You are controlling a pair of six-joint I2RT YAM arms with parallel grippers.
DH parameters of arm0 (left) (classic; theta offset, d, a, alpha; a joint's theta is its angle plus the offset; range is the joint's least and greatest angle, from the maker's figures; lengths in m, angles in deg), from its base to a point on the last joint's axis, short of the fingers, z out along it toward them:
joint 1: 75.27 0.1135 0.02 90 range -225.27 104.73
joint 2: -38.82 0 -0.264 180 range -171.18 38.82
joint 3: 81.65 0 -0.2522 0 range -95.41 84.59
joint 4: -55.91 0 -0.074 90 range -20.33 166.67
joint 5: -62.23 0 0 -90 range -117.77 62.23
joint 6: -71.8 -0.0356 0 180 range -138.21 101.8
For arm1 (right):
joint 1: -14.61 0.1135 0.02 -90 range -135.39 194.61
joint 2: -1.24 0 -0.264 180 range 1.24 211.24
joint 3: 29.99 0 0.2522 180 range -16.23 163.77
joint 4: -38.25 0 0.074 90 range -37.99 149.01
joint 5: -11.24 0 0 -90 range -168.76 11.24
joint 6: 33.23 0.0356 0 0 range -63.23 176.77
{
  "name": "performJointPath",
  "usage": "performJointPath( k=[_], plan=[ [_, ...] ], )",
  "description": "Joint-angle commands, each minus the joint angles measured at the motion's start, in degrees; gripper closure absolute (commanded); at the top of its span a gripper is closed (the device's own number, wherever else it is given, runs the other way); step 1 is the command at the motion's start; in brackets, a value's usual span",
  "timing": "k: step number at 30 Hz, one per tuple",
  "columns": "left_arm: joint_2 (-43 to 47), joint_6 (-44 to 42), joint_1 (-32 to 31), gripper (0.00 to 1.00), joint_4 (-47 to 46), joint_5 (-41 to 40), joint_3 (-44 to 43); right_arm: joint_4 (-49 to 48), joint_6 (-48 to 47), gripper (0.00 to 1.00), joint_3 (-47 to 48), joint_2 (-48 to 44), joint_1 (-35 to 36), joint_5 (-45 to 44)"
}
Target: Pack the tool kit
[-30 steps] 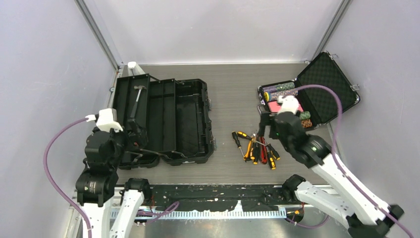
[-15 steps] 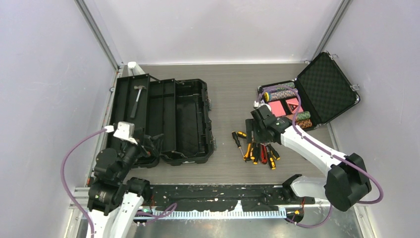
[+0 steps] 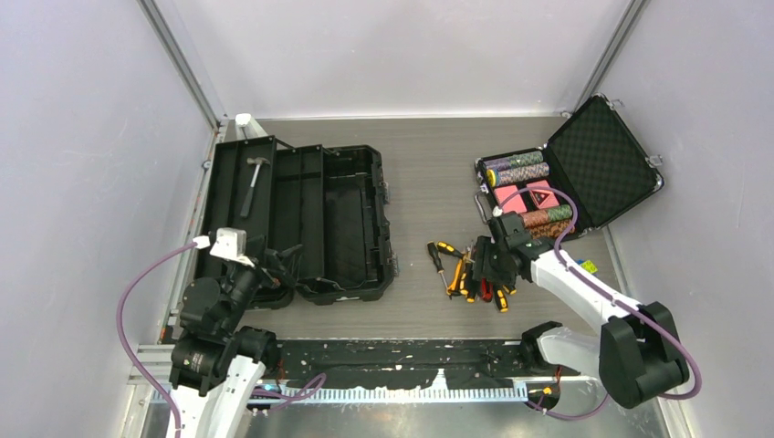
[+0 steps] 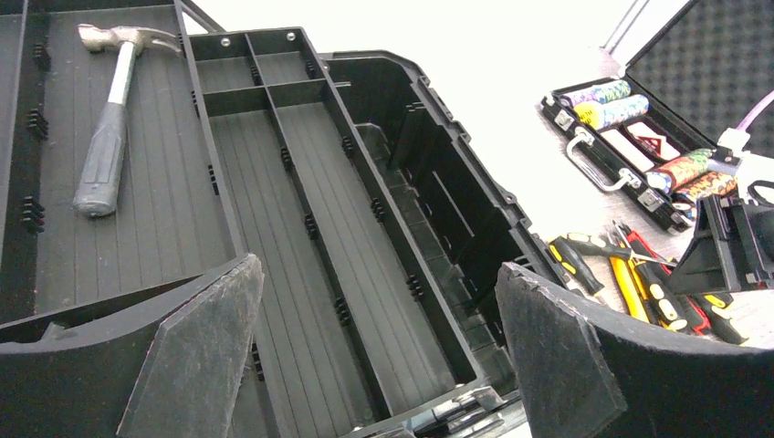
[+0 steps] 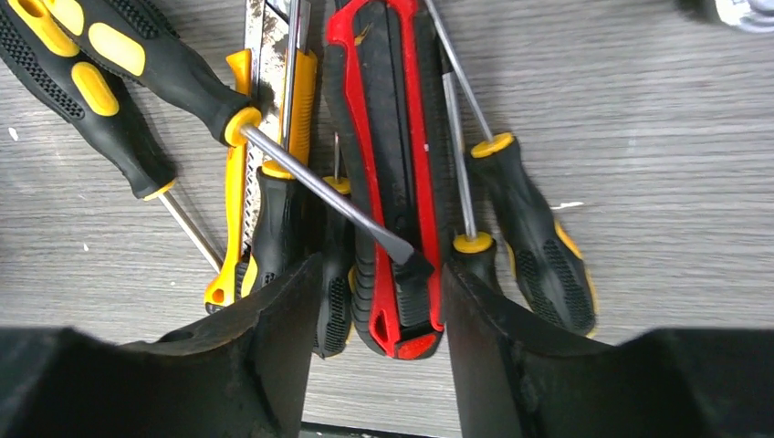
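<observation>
The black toolbox lies open at the left, and the hammer lies in its left tray. Yellow-black screwdrivers and a red utility knife are piled on the table to its right. My right gripper is down on that pile. In the right wrist view its jaws stand part-way closed, straddling the handle ends of the red utility knife and of one black screwdriver, all flat on the table. My left gripper hangs wide open and empty at the toolbox's near edge.
A smaller foam-lined black case with poker chips stands open at the back right, close behind the tool pile. Grey walls close in both sides. A black strip runs along the table's near edge.
My right gripper came down from above onto the tool pile and its jaws narrowed around the utility knife. The left arm drew back toward the near edge, then stayed still.
</observation>
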Motion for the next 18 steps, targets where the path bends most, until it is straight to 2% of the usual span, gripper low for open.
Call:
performJointPath(
  k=[1, 5, 12, 18],
  plan=[
    [-0.2, -1.0, 0.4, 0.00, -2.6, -2.2, -0.3, -6.1, 1.8, 0.46, -1.1, 3.0, -0.4, 6.6],
    [-0.4, -1.6, 0.4, 0.01, -1.6, -3.4, -0.3, -9.0, 2.0, 0.48, -1.0, 5.5, -0.4, 7.1],
    [-0.6, -1.9, 0.4, 0.00, -1.8, -3.5, -0.3, -10.4, 1.5, 0.34, -0.5, 8.9, -0.4, 5.2],
    [-0.8, -2.0, 0.5, 0.00, -1.7, -3.4, -0.3, -11.6, 1.4, 0.38, 0.0, 12.3, -0.4, 3.6]
  ],
)
